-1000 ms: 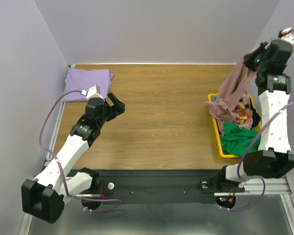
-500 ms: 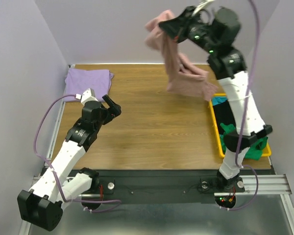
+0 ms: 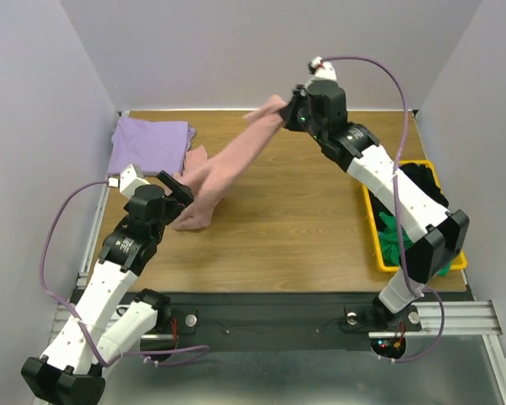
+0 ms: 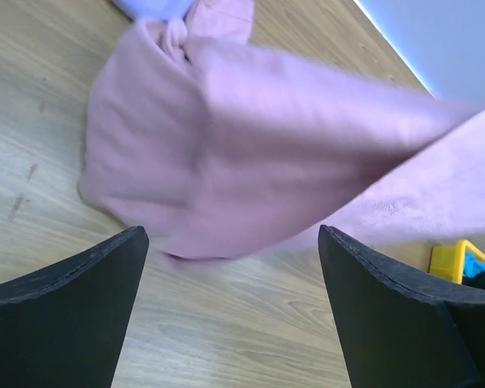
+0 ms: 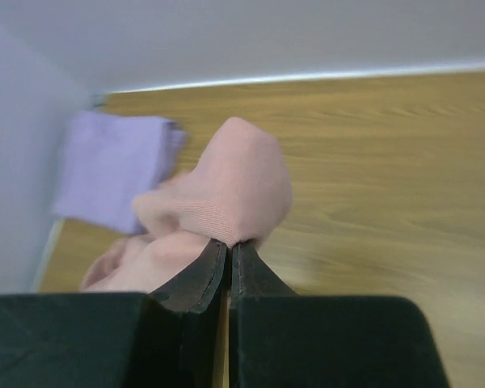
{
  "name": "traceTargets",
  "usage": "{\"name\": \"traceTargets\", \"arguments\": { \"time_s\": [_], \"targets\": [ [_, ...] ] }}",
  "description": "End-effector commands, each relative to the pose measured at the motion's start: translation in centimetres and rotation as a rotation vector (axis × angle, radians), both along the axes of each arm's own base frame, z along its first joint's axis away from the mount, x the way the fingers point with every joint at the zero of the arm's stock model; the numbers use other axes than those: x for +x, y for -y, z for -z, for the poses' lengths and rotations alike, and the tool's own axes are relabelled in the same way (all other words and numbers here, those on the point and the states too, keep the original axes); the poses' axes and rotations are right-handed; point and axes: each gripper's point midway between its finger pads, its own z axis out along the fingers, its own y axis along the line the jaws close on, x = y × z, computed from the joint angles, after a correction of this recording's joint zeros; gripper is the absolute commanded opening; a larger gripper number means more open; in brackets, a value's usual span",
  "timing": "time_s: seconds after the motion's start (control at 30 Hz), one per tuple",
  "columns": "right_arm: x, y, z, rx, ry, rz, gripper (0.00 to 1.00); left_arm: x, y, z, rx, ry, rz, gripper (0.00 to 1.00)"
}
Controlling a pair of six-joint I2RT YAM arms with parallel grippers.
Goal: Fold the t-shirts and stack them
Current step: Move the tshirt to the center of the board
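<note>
Pinching one end of the pink shirt (image 3: 228, 164), the right gripper (image 3: 288, 116) holds it raised above the table (image 3: 304, 219); its other end lies beside the folded lavender shirt (image 3: 148, 143), under the left gripper (image 3: 178, 189), whose fingers are spread wide

Overhead camera looks down; close wrist cameras share pink shirt (image 3: 228, 164).

One left arm (image 3: 110, 278) and one right arm (image 3: 379, 181) are reaching over one tabletop (image 3: 295, 219), which is carrying one pink t-shirt (image 3: 223, 173), one lavender t-shirt (image 3: 149, 143) and one yellow bin (image 3: 374, 232) holding one green shirt (image 3: 402, 245) and one black shirt (image 3: 423, 181).
</note>
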Motion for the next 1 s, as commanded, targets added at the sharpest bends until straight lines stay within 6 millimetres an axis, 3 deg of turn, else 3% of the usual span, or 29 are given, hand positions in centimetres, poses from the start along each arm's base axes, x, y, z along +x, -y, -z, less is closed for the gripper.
{"name": "traceTargets", "arguments": {
  "time_s": [0.0, 0.03, 0.07, 0.1, 0.13, 0.2, 0.23, 0.33, 0.4, 0.43, 0.53, 0.57, 0.63, 0.67, 0.7, 0.73, 0.83, 0.87, 0.93, 0.97],
  "targets": [
    [2.4, 12.8, 1.7, 0.004, 0.014, 0.43, 0.01, 0.1, -0.8, -1.2, -0.017, 0.033, -0.061, 0.99],
    [2.2, 14.5, 5.4, -0.022, -0.054, 0.463, 0.11, 0.2, -0.8, -0.5, -0.011, 0.02, -0.062, 0.99],
    [2.6, 16.5, 7.5, -0.025, -0.099, 0.488, 0.21, 0.5, -0.6, -0.4, -0.013, 0.024, -0.061, 0.99],
    [2.6, 17.3, 9.1, -0.04, -0.13, 0.496, 0.33, 0.6, -0.6, 0.0, -0.011, 0.018, -0.064, 0.99],
    [2.5, 17.8, 11.1, -0.063, -0.168, 0.501, 0.65, 1.0, -0.6, 0.6, -0.002, 0.0, -0.072, 0.99],
    [2.6, 18.0, 12.8, -0.132, -0.198, 0.473, 0.95, 1.6, -0.6, 1.1, 0.008, -0.015, -0.081, 0.99],
    [2.7, 17.9, 13.0, -0.141, -0.204, 0.46, 1.0, 2.0, -0.5, 1.9, 0.022, -0.045, -0.083, 0.99],
    [2.1, 17.3, 13.2, -0.149, -0.208, 0.405, 1.0, 3.4, 0.2, 3.5, 0.042, -0.095, -0.063, 0.98],
    [1.1, 16.4, 14.0, -0.146, -0.229, 0.339, 1.0, 4.7, 0.7, 3.5, 0.041, -0.088, -0.039, 0.98],
    [0.6, 15.9, 14.6, -0.141, -0.245, 0.309, 1.0, 5.5, 1.1, 4.5, 0.054, -0.116, -0.019, 0.99],
    [-2.3, 13.1, 18.0, -0.162, -0.317, 0.204, 1.0, 8.0, 2.6, 4.1, 0.053, -0.096, 0.046, 0.99],
    [-3.1, 12.2, 18.9, -0.18, -0.332, 0.179, 1.0, 8.8, 2.8, 5.7, 0.075, -0.143, 0.052, 0.98],
    [-6.0, 9.6, 21.8, -0.221, -0.382, 0.12, 1.0, 10.7, 3.2, 5.1, 0.089, -0.136, 0.058, 0.98],
    [-7.3, 8.0, 22.6, -0.218, -0.398, 0.1, 1.0, 11.6, 3.1, 6.7, 0.118, -0.185, 0.057, 0.98],
    [-8.2, 7.4, 23.6, -0.225, -0.419, 0.093, 1.0, 13.1, 3.2, 5.4, 0.119, -0.16, 0.05, 0.99],
    [-9.2, 6.9, 25.2, -0.239, -0.454, 0.077, 1.0, 13.9, 3.4, 6.7, 0.136, -0.197, 0.056, 0.98],
    [-11.1, 5.0, 27.1, -0.244, -0.498, 0.041, 1.0, 16.3, 4.1, 6.4, 0.145, -0.198, 0.065, 0.98],
    [-11.5, 5.0, 27.8, -0.253, -0.511, 0.045, 1.0, 16.8, 4.2, 8.1, 0.158, -0.24, 0.066, 0.98],
    [-12.3, 4.3, 28.3, -0.245, -0.527, 0.038, 1.0, 18.2, 4.2, 8.2, 0.171, -0.246, 0.052, 0.97],
    [-12.6, 4.3, 28.7, -0.232, -0.54, 0.054, 1.0, 18.5, 4.0, 10.2, 0.191, -0.3, 0.048, 0.95]
  ]
}}
